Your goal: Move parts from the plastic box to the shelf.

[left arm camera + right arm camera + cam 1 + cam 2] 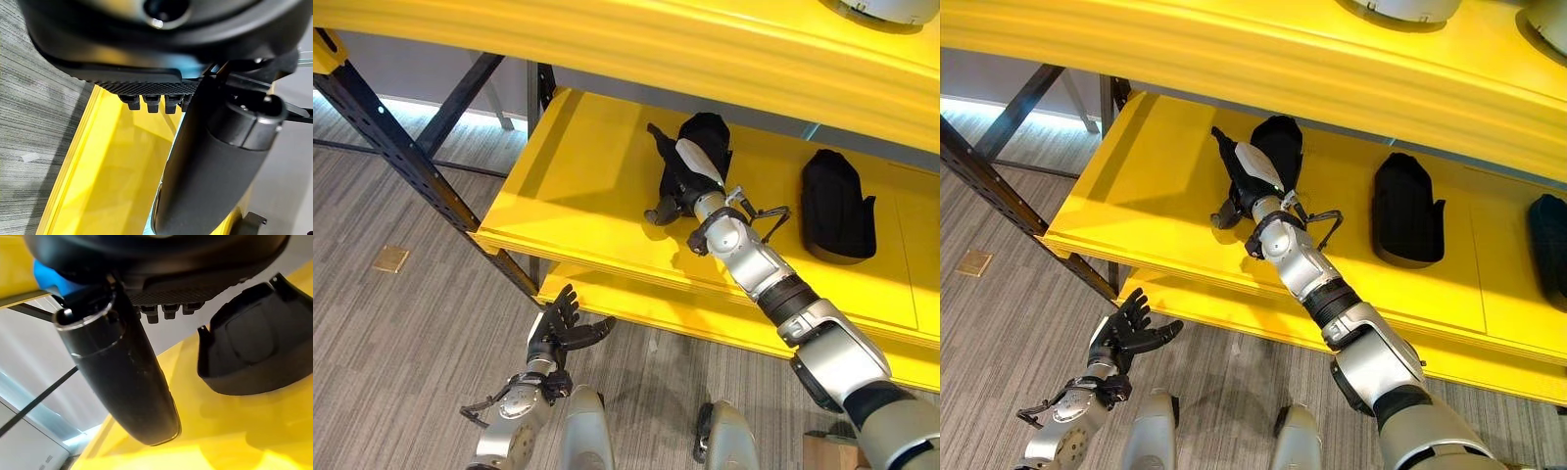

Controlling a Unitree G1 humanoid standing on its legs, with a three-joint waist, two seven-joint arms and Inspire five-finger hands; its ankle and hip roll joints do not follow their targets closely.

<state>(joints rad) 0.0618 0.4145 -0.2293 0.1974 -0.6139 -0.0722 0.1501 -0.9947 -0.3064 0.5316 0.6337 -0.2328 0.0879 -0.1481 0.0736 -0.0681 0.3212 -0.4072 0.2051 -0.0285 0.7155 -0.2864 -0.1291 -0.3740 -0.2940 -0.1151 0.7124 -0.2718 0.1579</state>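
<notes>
The right hand (680, 181) reaches onto the yellow metal shelf board (587, 186) and lies against a black moulded plastic part (705, 137) resting there, its fingers straight rather than curled round it; in the right wrist view the part sits on the board to the right of the thumb, with a gap between them. A second black moulded part (837, 206) lies on the same board to the right, well apart; the left hand (560, 328) hangs low over the grey striped floor (391, 343), near the shelf's front edge, fingers spread and empty.
</notes>
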